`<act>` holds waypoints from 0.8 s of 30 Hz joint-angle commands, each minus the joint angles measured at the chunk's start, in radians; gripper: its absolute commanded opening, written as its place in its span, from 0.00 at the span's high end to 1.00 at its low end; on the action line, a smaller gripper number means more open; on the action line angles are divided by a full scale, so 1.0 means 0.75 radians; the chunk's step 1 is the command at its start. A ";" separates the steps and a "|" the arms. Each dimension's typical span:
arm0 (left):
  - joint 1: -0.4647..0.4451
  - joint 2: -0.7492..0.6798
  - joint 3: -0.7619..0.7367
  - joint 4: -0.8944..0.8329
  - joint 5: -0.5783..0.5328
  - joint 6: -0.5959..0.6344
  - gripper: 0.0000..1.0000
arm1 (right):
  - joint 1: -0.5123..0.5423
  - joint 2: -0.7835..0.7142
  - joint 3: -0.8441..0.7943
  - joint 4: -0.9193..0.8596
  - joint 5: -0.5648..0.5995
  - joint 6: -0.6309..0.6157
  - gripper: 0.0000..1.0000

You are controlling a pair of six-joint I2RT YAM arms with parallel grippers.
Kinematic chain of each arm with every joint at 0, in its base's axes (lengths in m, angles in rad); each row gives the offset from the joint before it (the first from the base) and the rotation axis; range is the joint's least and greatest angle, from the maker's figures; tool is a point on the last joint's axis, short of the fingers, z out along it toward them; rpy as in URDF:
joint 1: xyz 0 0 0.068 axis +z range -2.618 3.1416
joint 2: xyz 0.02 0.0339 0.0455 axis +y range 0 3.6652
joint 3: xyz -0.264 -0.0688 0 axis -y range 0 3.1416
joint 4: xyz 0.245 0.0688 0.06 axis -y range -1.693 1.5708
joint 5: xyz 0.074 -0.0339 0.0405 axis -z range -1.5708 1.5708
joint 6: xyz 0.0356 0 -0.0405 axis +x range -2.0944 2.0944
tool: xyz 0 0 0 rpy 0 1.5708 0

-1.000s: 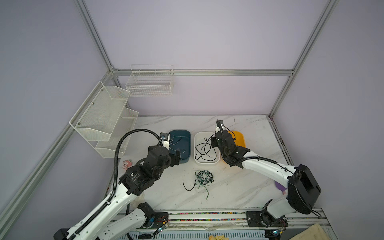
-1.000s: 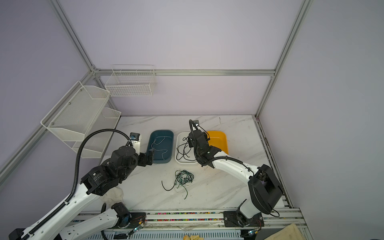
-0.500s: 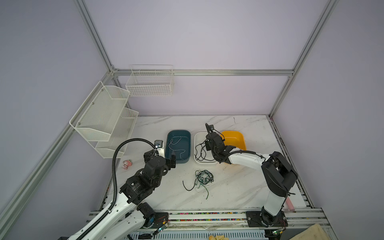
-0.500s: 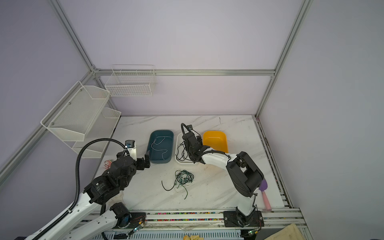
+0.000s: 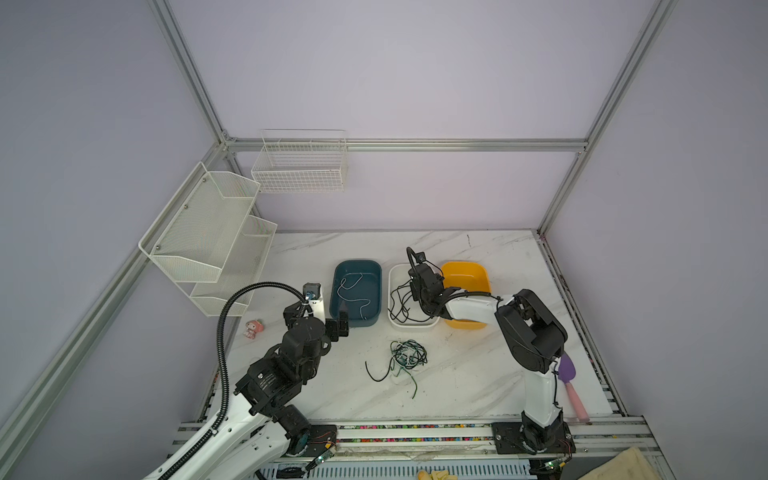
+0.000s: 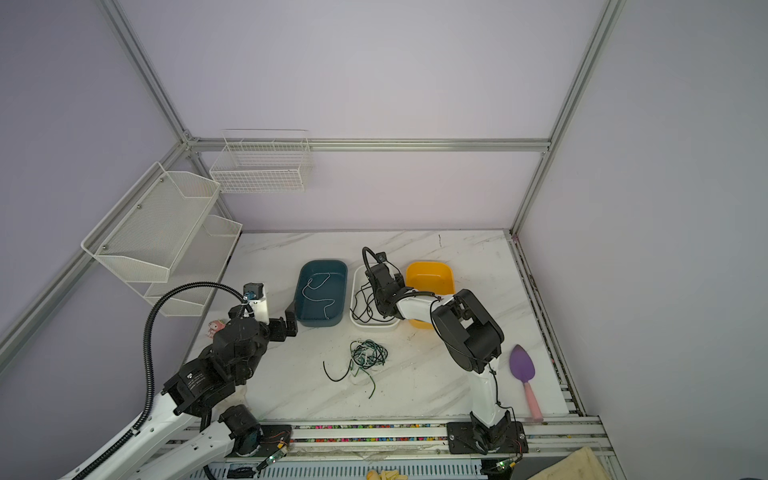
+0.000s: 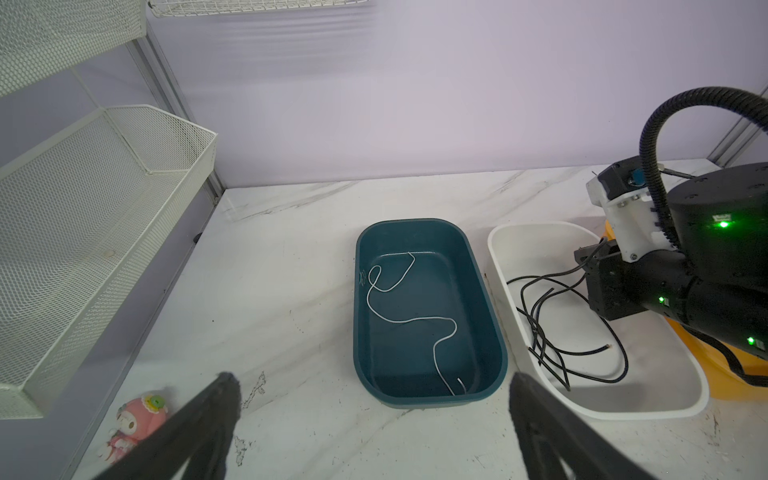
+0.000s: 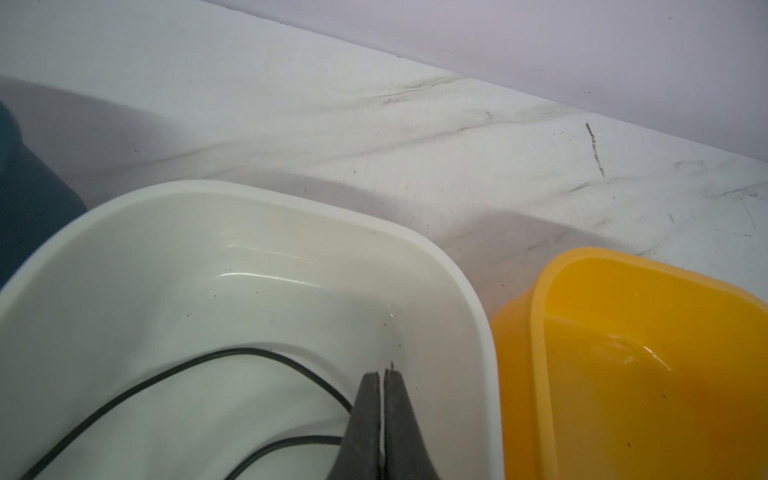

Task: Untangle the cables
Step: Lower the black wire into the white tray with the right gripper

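My right tool is clenched on a black cable trailing into the white bin, while the tangle of green and black cables lies on the tabletop in front of that bin, between both arms, my left tool spread empty

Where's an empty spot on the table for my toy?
Bare table runs behind the blue tub, white tub and yellow tub. More lies between the cable tangle and the right arm. Crowded: the tub row, where the right claw holds a black cable over the white tub.
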 commanded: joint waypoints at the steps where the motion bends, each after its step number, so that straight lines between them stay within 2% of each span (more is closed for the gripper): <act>1: 0.008 0.006 -0.052 0.062 0.012 0.029 0.00 | 0.001 -0.011 0.022 -0.036 0.041 0.017 1.00; 9: 0.008 0.013 -0.050 0.061 0.022 0.029 0.00 | 0.000 -0.090 -0.044 -0.082 0.004 0.050 0.98; 24: 0.009 0.031 -0.048 0.057 0.045 0.029 0.00 | 0.000 -0.327 -0.168 -0.136 -0.093 0.115 0.71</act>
